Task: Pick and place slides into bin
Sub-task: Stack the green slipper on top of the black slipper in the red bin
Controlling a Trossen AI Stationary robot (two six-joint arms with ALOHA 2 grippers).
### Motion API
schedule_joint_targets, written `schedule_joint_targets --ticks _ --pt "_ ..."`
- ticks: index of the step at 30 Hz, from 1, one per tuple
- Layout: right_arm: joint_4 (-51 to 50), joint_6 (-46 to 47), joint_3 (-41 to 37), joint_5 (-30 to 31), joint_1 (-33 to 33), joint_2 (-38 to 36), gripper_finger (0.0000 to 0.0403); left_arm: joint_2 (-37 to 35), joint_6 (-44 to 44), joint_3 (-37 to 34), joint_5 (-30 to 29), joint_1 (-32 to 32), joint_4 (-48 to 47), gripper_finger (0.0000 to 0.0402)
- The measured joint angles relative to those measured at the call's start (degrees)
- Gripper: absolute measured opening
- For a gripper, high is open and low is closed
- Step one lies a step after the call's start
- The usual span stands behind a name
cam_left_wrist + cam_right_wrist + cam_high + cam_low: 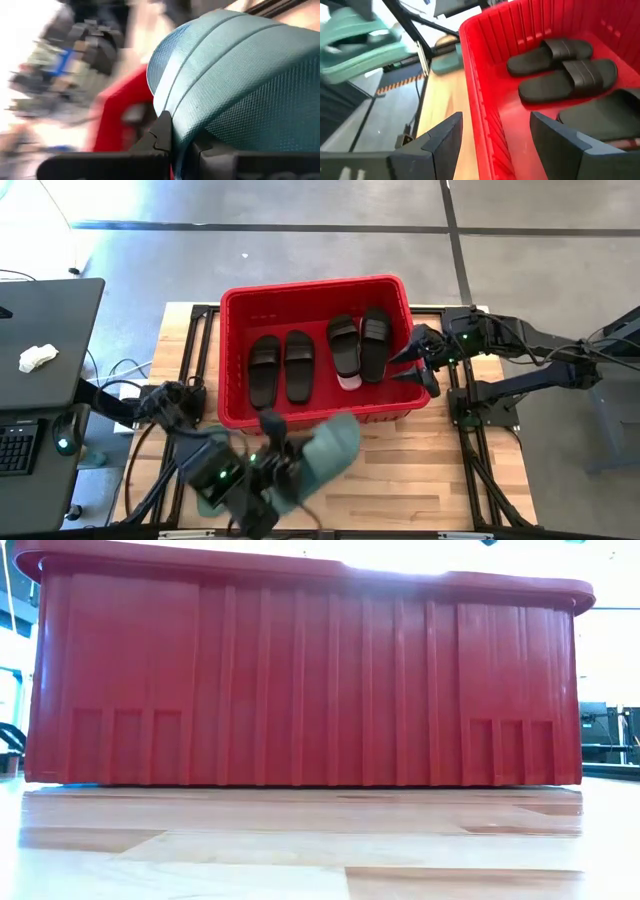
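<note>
The red bin [310, 288] stands at the table's middle and fills the low view [300, 680]. Two pairs of black slides [264, 370] [374, 342] lie in it, soles down, with a bit of pale pink slide [349, 383] showing under one. My left gripper [278, 472] is shut on a sage green slide [330, 450] in front of the bin's near wall. A second green slide [445, 62] lies on the table at the near left. My right gripper [412, 367] is open over the bin's right near corner [475, 100], one finger on each side of the wall, touching nothing. My left gripper pinches the green slide's edge [182, 127] at one end between its two fingers [162, 135]. The fingers come from the table's near left side and point slanting toward the bin. The slide is lifted clear of the table and reaches past the fingers toward the bin.
Black frame rails [195, 330] run along the table's left and right sides. A dark desk [50, 340] with a keyboard and a white rag stands beyond the left edge. Bare wood [420, 470] lies in front of the bin at the near right.
</note>
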Motion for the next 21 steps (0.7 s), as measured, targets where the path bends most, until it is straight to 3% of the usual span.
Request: schedule_joint_targets --ticks 7,11,16,19,21 --pt "7.04 2.37 0.0 0.01 -0.02 0.0 0.0222 -0.1 18.76 0.01 -15.52 9.11 0.37 0.0002" --pt "11.43 4.23 0.0 1.83 -0.26 0.0 0.0222 -0.1 24.35 0.01 -20.52 14.67 -0.4 0.0002" --pt "16.79 5.43 0.0 0.35 -5.14 0.19 0.0222 -0.1 24.18 0.01 -21.97 20.98 -6.47 0.0002" --pt "20.51 7.89 0.0 -5.51 -11.58 1.71 0.0222 -0.1 18.88 -0.04 -21.94 24.39 -13.68 0.0002" --pt "23.47 9.88 0.0 -12.06 -16.64 3.98 0.0222 -0.48 18.43 -0.98 -21.35 26.62 -12.74 0.0002"
